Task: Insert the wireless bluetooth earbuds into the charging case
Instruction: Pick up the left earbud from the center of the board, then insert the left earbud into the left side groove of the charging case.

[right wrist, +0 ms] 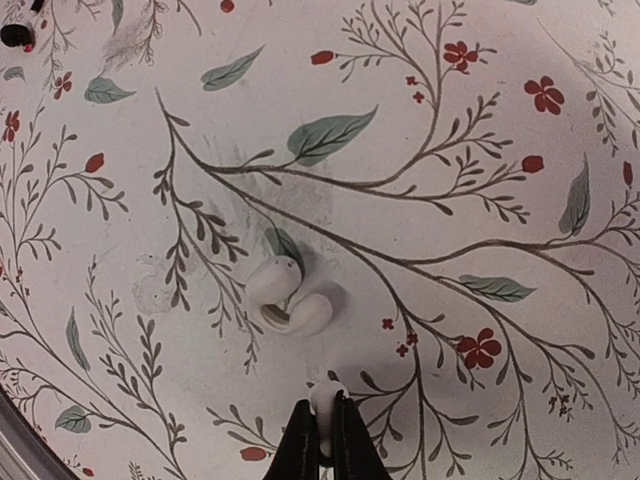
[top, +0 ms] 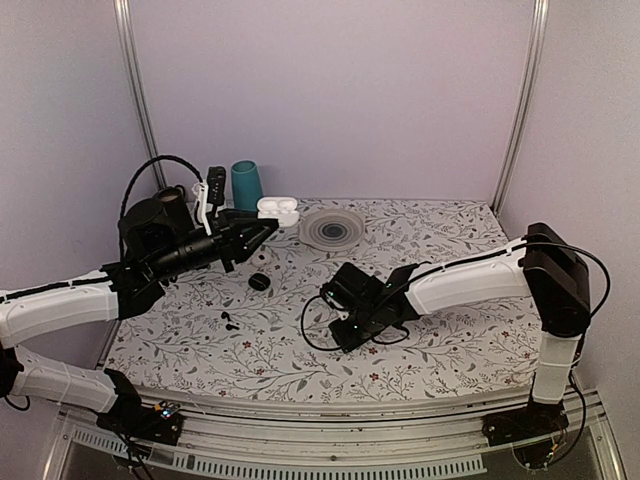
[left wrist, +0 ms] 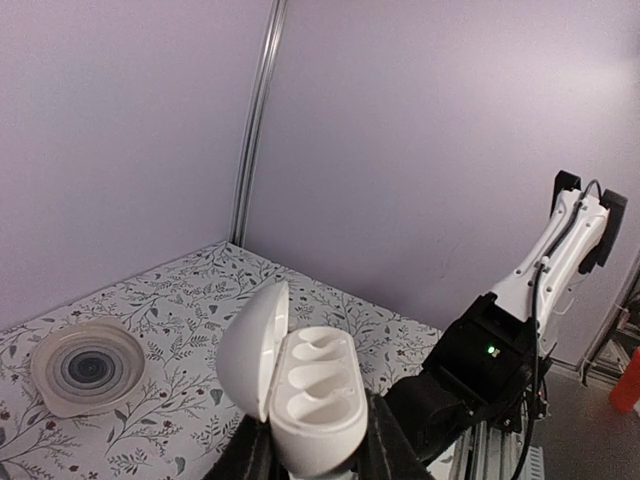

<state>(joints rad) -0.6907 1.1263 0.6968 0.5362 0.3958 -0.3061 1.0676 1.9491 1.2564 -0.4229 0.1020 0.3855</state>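
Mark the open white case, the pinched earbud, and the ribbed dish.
open white case (left wrist: pixel 320 400): left wrist view, socketed body.
pinched earbud (right wrist: pixel 326 397): right wrist view, rounded top.
ribbed dish (left wrist: pixel 88 366): left wrist view, ringed centre.

White earbud (right wrist: pixel 327 398), perhaps half behind jaws

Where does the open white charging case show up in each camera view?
Top view: the case sits upper left of centre, raised in the left hand.
Left wrist: bottom centre, lid open, both slots empty.
Right wrist: not in it; the right hand pinches a white earbud.
Shared landmark: the flowered table cover, in all three.
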